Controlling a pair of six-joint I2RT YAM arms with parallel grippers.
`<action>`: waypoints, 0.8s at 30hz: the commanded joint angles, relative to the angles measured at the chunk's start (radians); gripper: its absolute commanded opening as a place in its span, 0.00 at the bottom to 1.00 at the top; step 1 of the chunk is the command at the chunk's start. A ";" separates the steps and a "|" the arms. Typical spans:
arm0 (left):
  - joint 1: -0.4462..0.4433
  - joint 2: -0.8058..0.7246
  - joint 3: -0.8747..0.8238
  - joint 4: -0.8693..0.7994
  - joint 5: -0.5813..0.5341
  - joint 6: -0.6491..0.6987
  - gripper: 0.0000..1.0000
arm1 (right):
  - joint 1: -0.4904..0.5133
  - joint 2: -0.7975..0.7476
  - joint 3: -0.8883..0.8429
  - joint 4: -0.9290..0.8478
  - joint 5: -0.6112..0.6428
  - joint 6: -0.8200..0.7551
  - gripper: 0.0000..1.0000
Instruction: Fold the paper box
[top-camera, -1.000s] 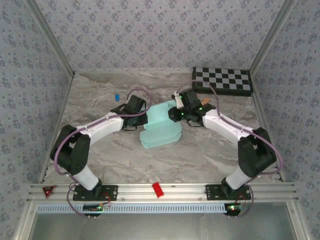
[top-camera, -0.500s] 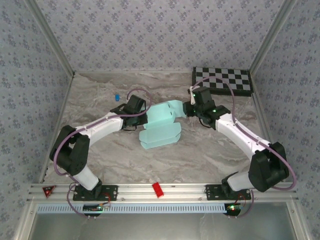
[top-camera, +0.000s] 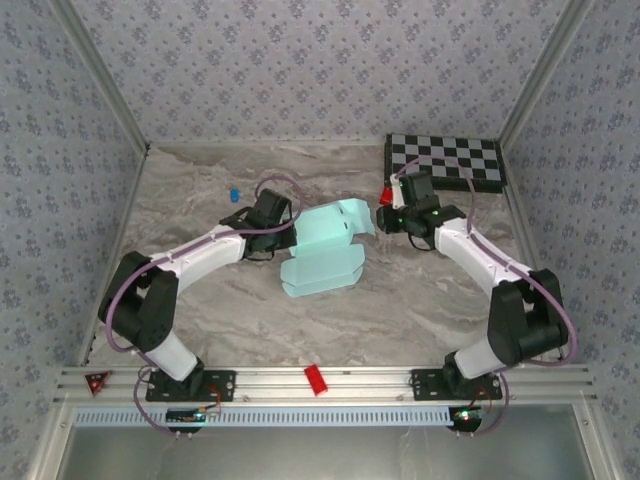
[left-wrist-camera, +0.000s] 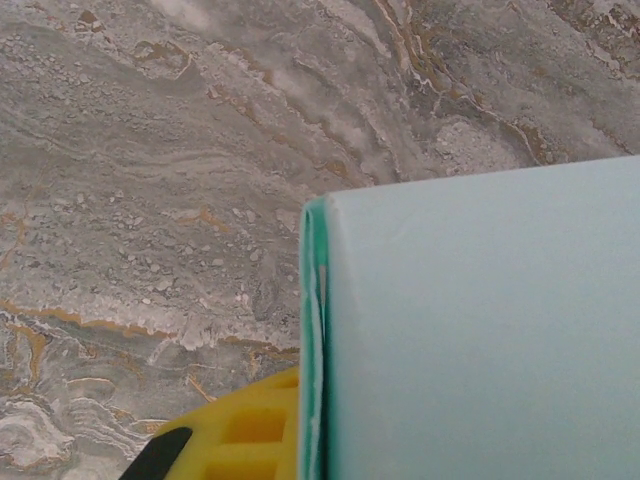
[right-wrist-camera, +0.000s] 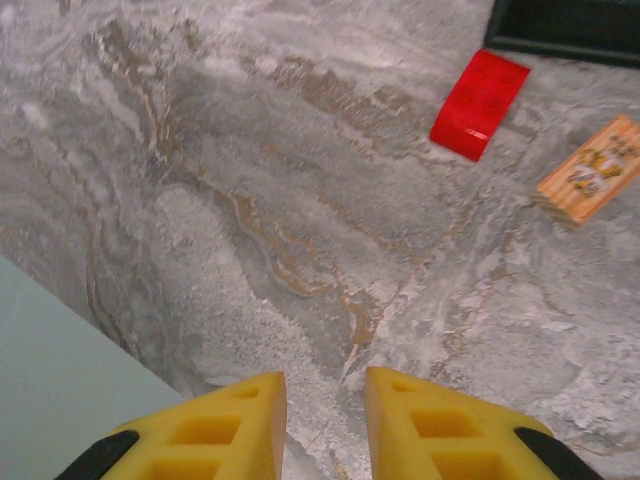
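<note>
While both arms reach in over the marbled desk (top-camera: 200, 300), the top camera shows you the paper box (top-camera: 325, 245) lying partly folded, pale blue, between the two wrists. The left end effector (top-camera: 290, 232) sits at the box's left edge. The right end effector (top-camera: 386, 217) hovers just off the box's right side, apart from the card. A small blue object (top-camera: 232, 192) lies well to the box's far left, and a checkerboard (top-camera: 445, 162) lies beyond it to the far right.

In the left wrist view, a box panel (left-wrist-camera: 480, 320) stands close to the lens with its doubled edge upright. One yellow finger (left-wrist-camera: 240, 432) rests against that edge. The card hides the other finger, so you cannot tell whether this end effector is clamped.

In the right wrist view, the right end effector (right-wrist-camera: 325, 385) has its fingers slightly apart, with bare desk between them. A corner of the box (right-wrist-camera: 60, 370) lies just to their left. A red block (right-wrist-camera: 480, 103) and an orange packet (right-wrist-camera: 590, 182) lie farther off from the box.
</note>
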 joint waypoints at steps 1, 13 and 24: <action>-0.005 -0.034 -0.001 0.026 0.023 0.008 0.00 | -0.002 0.022 0.030 0.012 -0.090 -0.048 0.28; -0.007 -0.015 0.008 0.019 0.024 0.001 0.00 | 0.023 0.030 0.039 0.024 -0.236 -0.106 0.29; -0.005 -0.003 0.016 0.007 0.022 -0.002 0.00 | 0.050 0.029 0.036 0.025 -0.341 -0.127 0.29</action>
